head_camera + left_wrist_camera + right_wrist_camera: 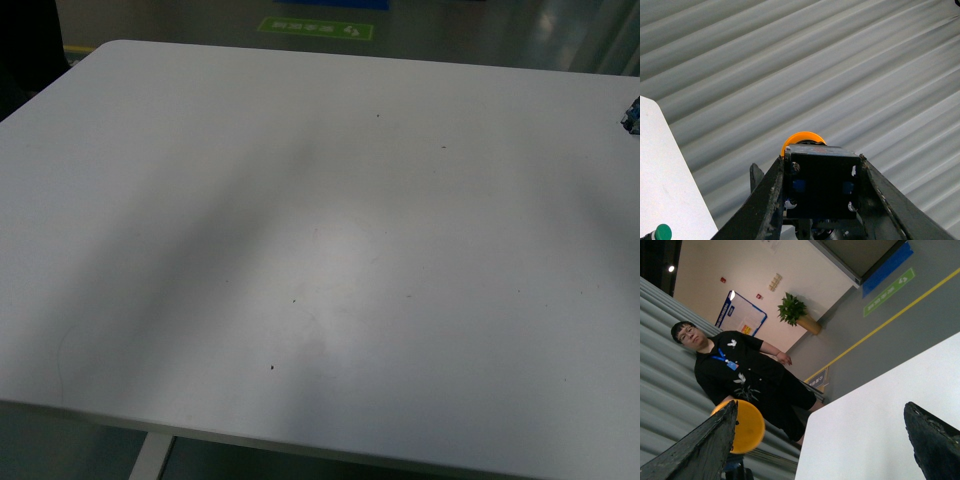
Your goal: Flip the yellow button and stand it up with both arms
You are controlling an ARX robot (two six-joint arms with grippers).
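In the left wrist view my left gripper (822,172) is shut on the yellow button (822,187). Its boxy black contact block faces the camera, clamped between the two fingers (767,200). Its orange-yellow cap (802,139) points away, held up in the air in front of a ribbed grey wall. In the right wrist view my right gripper (820,440) stands open with only the white table (880,405) between its fingers. The button's yellow cap (747,427) shows just past one finger (700,445); whether they touch I cannot tell. Neither arm shows in the front view.
The front view shows the white table (320,250), with a small blue-and-black piece (632,115) at its far right edge. A green-capped part (662,232) lies on the table corner (665,175) in the left wrist view. A person in black (740,375) stands beyond the table.
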